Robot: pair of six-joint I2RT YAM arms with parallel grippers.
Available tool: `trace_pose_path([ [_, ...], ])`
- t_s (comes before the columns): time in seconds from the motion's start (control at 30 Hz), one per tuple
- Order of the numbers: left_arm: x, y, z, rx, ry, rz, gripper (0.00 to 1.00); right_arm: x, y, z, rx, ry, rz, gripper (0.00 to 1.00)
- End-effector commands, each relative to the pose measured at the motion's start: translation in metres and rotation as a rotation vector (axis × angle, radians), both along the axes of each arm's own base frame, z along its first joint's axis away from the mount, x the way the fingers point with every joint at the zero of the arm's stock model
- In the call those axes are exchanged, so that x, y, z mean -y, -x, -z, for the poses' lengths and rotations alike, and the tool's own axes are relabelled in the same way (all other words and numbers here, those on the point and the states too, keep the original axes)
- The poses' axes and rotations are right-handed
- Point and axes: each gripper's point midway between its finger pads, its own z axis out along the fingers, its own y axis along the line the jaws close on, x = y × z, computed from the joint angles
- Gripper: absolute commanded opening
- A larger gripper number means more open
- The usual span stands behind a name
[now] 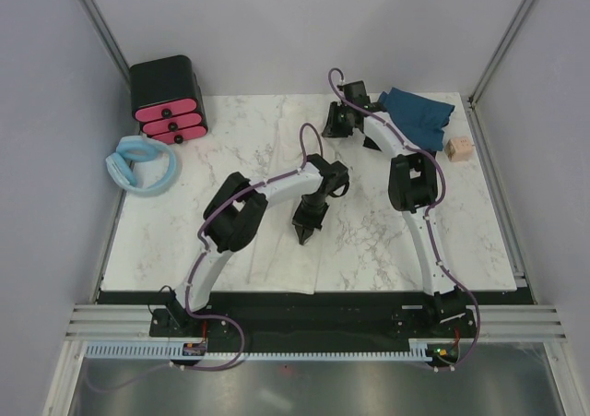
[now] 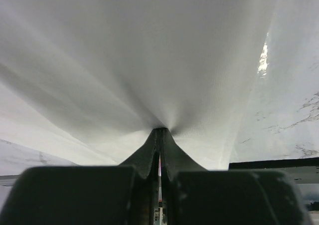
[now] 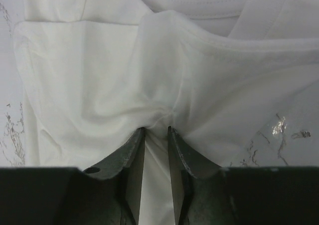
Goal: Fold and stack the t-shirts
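Observation:
The cream-white t-shirt [image 1: 277, 261] lies spread down the middle of the marble table. My left gripper [image 1: 304, 232] is shut on a pinch of its cloth [image 2: 149, 60], which fans out taut from the tips [image 2: 160, 130]. My right gripper [image 1: 327, 135] is at the shirt's far end near the collar [image 3: 234, 45]. Its jaws [image 3: 156, 129] stand a little apart, with a bunched fold of white cloth still between the tips. The dark teal-blue t-shirt [image 1: 418, 112] lies folded at the back right, just beyond the right arm.
A black box with pink drawers [image 1: 168, 98] stands at the back left, with a pale blue padded ring [image 1: 140, 165] in front of it. A small wooden block [image 1: 458, 148] sits near the right edge. Grey walls close in both sides.

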Motion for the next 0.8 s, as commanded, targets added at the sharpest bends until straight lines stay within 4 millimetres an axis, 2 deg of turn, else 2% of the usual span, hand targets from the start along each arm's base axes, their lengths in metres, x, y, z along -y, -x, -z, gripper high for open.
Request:
trace_pose_path([
  [0.0, 0.016, 0.001, 0.011, 0.019, 0.071, -0.037, 0.02, 0.000, -0.011, -0.015, 0.066, -0.012, -0.003, 0.34],
  [0.13, 0.011, 0.006, 0.014, 0.014, 0.061, -0.032, 0.02, -0.011, -0.014, -0.009, 0.061, -0.072, -0.007, 0.39],
  [0.23, 0.020, 0.004, 0.015, 0.022, 0.098, -0.024, 0.02, -0.013, -0.020, -0.008, 0.086, -0.081, -0.009, 0.50],
  [0.27, 0.022, 0.003, 0.014, 0.029, 0.109, -0.018, 0.02, -0.012, -0.022, -0.007, 0.095, -0.075, -0.012, 0.57],
  [0.33, 0.023, -0.005, 0.015, 0.071, 0.110, -0.015, 0.02, -0.011, -0.024, -0.009, 0.110, -0.070, -0.020, 0.59],
  [0.43, 0.020, -0.023, 0.006, 0.171, 0.091, -0.030, 0.02, -0.012, -0.022, -0.025, 0.132, -0.102, -0.045, 0.60],
  [0.47, 0.023, -0.030, -0.009, 0.217, 0.123, -0.036, 0.02, -0.014, -0.028, -0.059, 0.206, -0.140, -0.056, 0.62],
  [0.5, 0.022, -0.033, -0.014, 0.241, 0.137, -0.038, 0.02, -0.019, -0.024, -0.077, 0.223, -0.192, -0.075, 0.61],
  [0.53, 0.031, -0.045, -0.025, 0.303, 0.193, -0.044, 0.02, -0.018, -0.017, -0.078, 0.216, -0.208, -0.076, 0.61],
  [0.57, 0.030, -0.054, -0.044, 0.348, 0.234, -0.065, 0.02, -0.017, -0.019, -0.124, 0.304, -0.241, -0.076, 0.62],
  [0.6, 0.032, -0.062, -0.055, 0.382, 0.263, -0.080, 0.02, -0.019, -0.012, -0.130, 0.299, -0.266, -0.082, 0.62],
  [0.63, 0.032, -0.070, -0.066, 0.412, 0.281, -0.095, 0.03, -0.019, -0.007, -0.166, 0.352, -0.284, -0.088, 0.63],
  [0.7, 0.024, -0.089, -0.091, 0.469, 0.311, -0.142, 0.04, -0.018, 0.005, -0.185, 0.345, -0.302, -0.093, 0.63],
  [0.73, 0.017, -0.095, -0.098, 0.486, 0.303, -0.159, 0.04, -0.020, 0.016, -0.210, 0.367, -0.321, -0.114, 0.63],
  [0.77, 0.009, -0.098, -0.103, 0.494, 0.287, -0.172, 0.05, -0.019, 0.025, -0.212, 0.342, -0.317, -0.116, 0.64],
])
